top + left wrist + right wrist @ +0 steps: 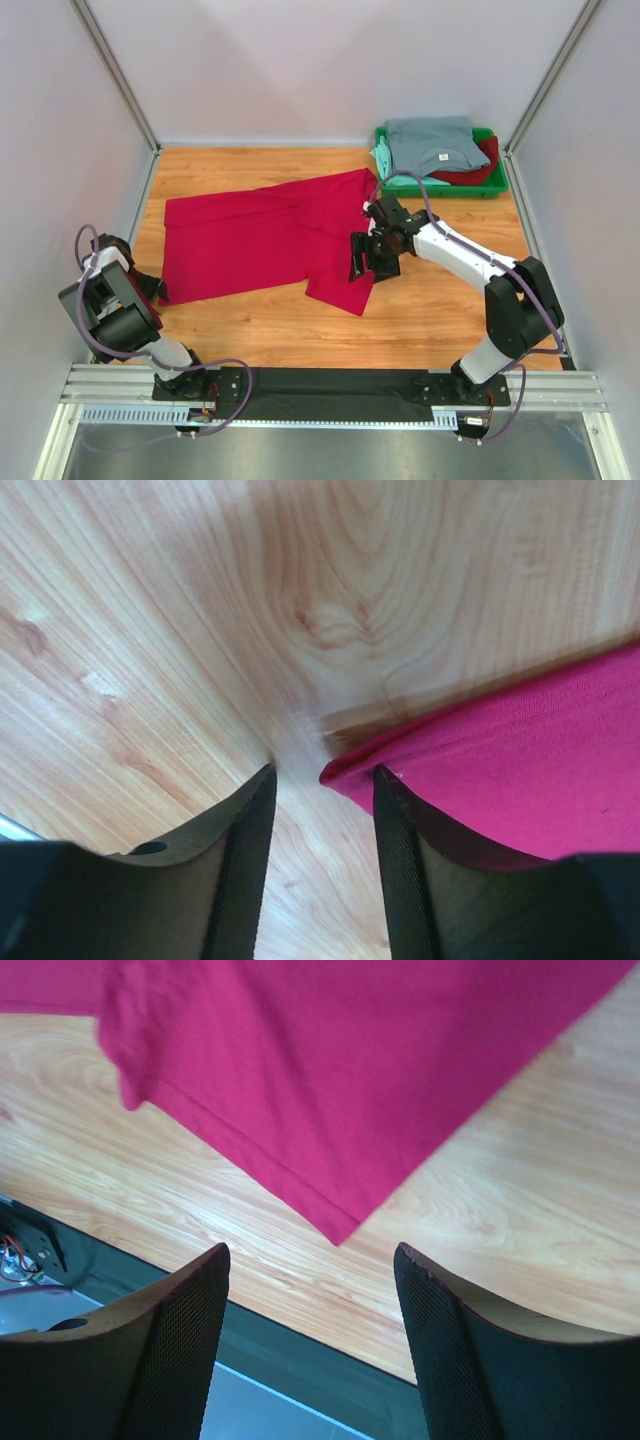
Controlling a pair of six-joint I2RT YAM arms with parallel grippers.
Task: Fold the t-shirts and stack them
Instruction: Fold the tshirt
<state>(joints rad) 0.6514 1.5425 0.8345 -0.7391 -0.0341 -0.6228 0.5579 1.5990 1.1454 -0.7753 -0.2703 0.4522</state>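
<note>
The crimson t-shirt [250,240] lies spread on the wooden table [440,310] left of centre. At its 8 o'clock corner the left gripper [322,772] has its jaws apart, with the hem corner lying between the fingertips, one finger over the cloth's edge and nothing clamped. The right gripper [310,1250] hangs over the sleeve at the shirt's 4 o'clock, jaws wide and empty, with the dark base rail [330,385] behind it toward 6 o'clock. At the table's 1 o'clock corner, well apart from both grippers, a green tray [495,188] holds a grey-blue tee [435,145] lying over a mint-green tee [383,155] and a darker red tee [480,172].
</note>
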